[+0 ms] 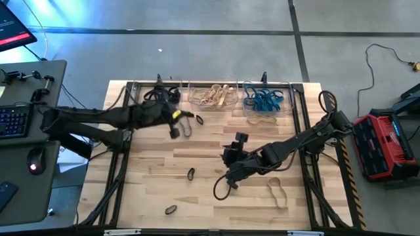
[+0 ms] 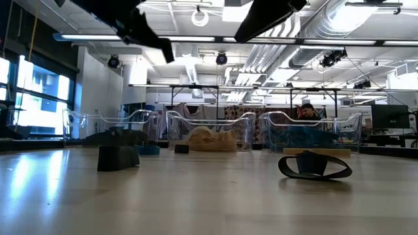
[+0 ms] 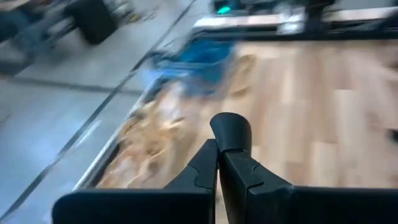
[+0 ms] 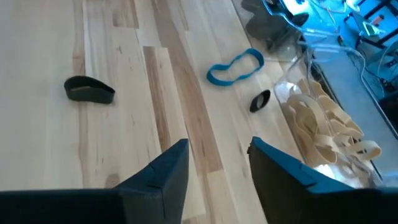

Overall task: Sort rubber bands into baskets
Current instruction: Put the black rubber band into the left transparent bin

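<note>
Black band (image 4: pixel 89 89) beside open right tool (image 4: pixel 214 165).

Wooden table (image 1: pixel 210 147), red case (image 1: pixel 386 144) on the floor, keyboard (image 1: pixel 13 121) and mouse (image 1: pixel 33 159) on the desk (image 1: pixel 56 85)

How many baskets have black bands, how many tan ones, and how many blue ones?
Black-band basket: 1
Tan-band basket: 1
Blue-band basket: 1
Total: 3 baskets
</note>
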`<state>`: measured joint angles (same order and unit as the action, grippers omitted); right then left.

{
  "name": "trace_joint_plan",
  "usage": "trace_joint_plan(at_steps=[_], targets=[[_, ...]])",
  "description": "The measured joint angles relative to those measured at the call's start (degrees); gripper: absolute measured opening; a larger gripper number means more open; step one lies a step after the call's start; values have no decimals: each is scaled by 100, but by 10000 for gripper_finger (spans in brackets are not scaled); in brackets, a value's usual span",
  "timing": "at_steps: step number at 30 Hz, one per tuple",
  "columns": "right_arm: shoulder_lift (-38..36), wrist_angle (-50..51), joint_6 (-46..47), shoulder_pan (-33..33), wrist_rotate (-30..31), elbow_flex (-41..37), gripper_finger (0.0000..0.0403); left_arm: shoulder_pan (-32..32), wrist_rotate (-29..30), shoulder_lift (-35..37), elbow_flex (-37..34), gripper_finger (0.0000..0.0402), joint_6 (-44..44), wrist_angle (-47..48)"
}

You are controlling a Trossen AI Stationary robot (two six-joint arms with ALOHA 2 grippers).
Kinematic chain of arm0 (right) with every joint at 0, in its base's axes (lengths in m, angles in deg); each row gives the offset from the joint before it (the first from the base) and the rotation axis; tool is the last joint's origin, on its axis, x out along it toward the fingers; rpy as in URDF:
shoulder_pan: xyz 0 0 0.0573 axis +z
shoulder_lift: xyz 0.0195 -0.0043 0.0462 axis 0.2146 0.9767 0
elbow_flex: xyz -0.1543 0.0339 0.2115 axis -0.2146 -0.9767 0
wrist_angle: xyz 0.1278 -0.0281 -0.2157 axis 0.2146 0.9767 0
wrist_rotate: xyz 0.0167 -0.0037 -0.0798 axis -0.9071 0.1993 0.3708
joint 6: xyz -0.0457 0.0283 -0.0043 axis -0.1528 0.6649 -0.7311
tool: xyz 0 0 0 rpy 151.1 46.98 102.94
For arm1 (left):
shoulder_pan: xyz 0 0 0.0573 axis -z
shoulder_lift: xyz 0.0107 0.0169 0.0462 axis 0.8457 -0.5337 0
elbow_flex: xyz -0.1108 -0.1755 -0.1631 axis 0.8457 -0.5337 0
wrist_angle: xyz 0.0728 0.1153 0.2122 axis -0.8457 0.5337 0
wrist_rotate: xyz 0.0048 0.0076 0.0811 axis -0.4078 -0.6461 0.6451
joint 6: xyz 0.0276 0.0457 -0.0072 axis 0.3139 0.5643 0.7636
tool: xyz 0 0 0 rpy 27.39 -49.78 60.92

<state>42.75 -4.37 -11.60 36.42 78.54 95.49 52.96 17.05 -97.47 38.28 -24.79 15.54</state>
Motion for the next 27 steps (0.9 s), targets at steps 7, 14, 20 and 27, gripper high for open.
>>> trace_joint_plan(at_steps=[7, 14, 20, 27], targets=[[2, 112, 141, -32, -4, -25, 74, -1397, 1, 82, 155, 0, -78, 1311], [13, -969, -174, -409, -949, -842, 15, -2823, -561, -249, 531, 0, 259, 2078], [17, -1769, -391, -636, -1359, -1315, 5, -3801, -1090, -951, 893, 0, 645, 2574], [17, -1841, -511, -680, -1357, -1342, 2, -4522, -1130, -2262, 1813, 0, 1417, 3629]])
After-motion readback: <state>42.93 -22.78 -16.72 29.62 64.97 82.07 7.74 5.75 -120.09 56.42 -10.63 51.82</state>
